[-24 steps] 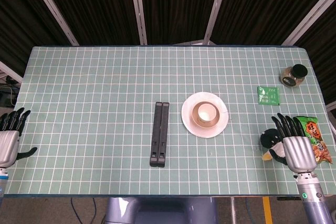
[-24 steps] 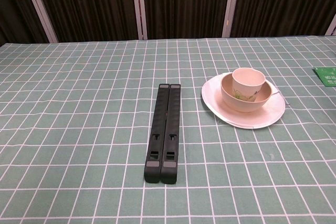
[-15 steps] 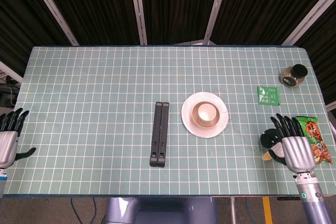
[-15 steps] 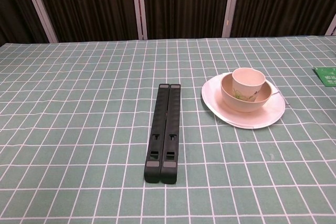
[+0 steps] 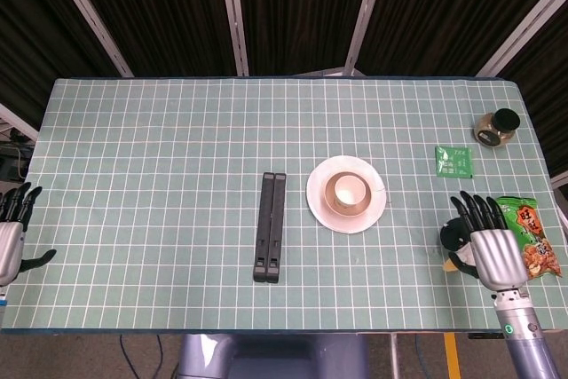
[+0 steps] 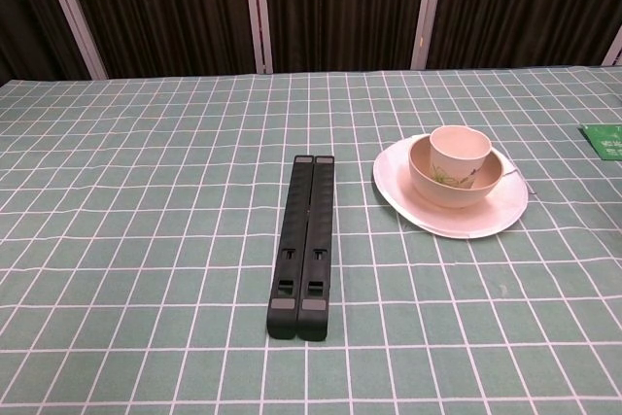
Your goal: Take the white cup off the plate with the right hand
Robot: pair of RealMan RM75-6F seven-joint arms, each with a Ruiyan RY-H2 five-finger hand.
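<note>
The table stretches away left of the right hand, which is raised and open, fingers spread, holding nothing. The plate lies well left of it, and the cup stands in a bowl on that plate.

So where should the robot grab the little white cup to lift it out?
Probably by the upper wall just under the rim. The white cup stands upright inside a bowl on the plate, so only its top part is free. The right hand is open and off to the cup's right, so come from that side, fingers reaching down around it.
</note>
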